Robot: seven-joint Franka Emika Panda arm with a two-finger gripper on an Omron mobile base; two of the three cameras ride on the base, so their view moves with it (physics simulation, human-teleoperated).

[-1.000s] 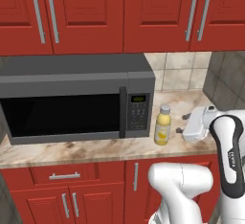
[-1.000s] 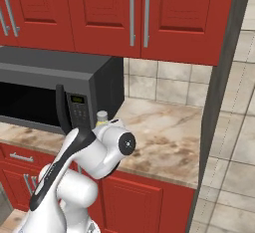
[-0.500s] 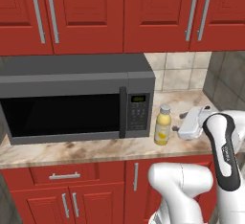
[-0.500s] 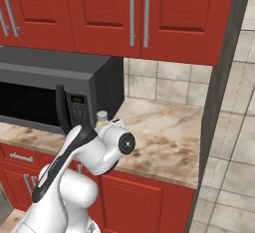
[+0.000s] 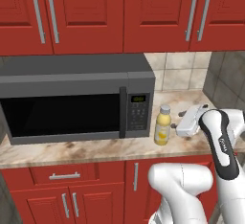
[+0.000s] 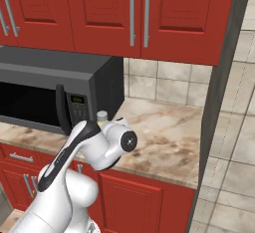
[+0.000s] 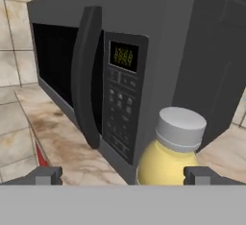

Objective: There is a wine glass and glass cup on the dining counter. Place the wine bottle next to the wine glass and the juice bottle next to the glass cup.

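Observation:
The juice bottle (image 5: 163, 128), yellow with a pale cap, stands upright on the marbled counter just right of the microwave. Its cap (image 6: 102, 115) peeks out behind my arm. My gripper (image 5: 180, 121) hovers just right of the bottle at about its height, pointing at it. In the hand view the gripper (image 7: 125, 176) is open, its tips set wide apart, and the juice bottle (image 7: 168, 159) sits close ahead, right of centre, apart from both fingertips. The wine bottle, wine glass, glass cup and dining counter are out of view.
A grey microwave (image 5: 76, 101) takes up the left of the counter (image 5: 95, 149), its control panel (image 7: 120, 99) right beside the bottle. Red wall cabinets (image 5: 119, 12) hang overhead. A tall dark grey side panel (image 6: 219, 102) bounds the counter on the right.
My hand has crept a little to the left, closer to the juice bottle. The bottle has not moved.

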